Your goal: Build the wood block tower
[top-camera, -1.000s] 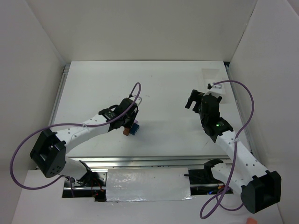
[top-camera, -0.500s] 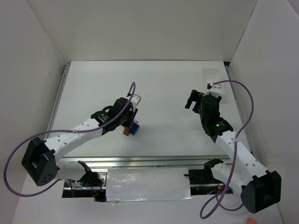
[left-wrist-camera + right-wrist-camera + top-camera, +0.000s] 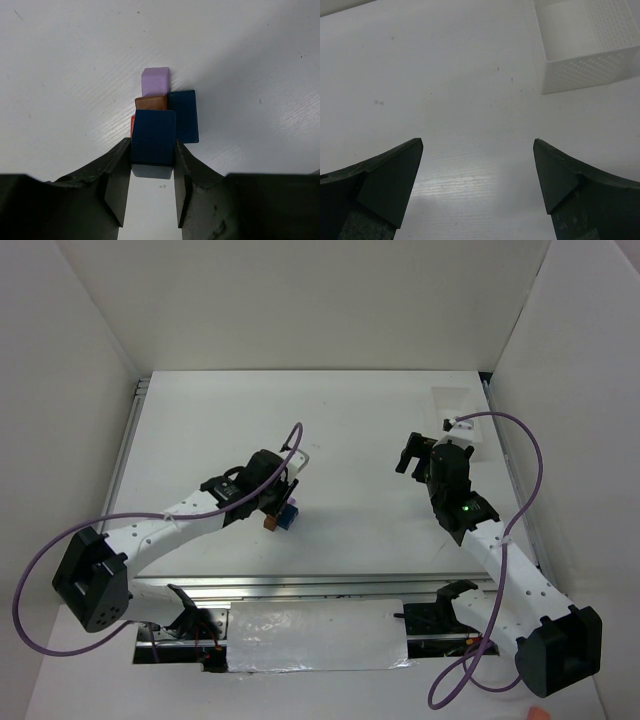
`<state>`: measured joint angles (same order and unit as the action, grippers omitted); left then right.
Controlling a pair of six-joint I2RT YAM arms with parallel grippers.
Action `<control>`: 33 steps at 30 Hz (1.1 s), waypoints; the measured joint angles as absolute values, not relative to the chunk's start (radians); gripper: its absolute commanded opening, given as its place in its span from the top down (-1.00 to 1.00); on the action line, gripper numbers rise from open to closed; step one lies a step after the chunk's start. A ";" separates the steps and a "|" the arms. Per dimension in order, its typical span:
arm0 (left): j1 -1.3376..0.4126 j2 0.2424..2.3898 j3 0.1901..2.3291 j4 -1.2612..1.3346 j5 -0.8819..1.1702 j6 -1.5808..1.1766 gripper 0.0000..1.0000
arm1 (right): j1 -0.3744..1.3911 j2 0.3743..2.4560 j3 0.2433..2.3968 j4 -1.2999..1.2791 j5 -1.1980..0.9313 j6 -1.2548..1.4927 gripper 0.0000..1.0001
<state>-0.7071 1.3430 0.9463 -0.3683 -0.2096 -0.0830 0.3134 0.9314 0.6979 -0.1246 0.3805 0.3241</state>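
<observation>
Wood block tower (image 3: 152, 103): left claw (image 3: 152, 150) pinches blue cube (image 3: 153, 134).

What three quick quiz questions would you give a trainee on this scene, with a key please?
1. True or false: the right gripper is open and holds nothing.
2. Multiple choice: what colour is the held block in the left gripper? A red, B blue, C purple.
3. Short answer: in the left wrist view, what colour is the block farthest from that gripper?

Key: 1 true. 2 B. 3 purple, the purple block.
</observation>
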 measured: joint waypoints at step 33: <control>-0.665 1.308 0.944 -0.337 -0.192 -0.079 0.31 | 0.310 0.917 0.696 -0.124 0.364 0.320 -0.99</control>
<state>-0.6655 1.3079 0.9443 -0.3370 -0.1921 -0.0792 0.3096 0.9173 0.6964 -0.1238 0.3641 0.3202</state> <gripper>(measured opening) 0.472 0.996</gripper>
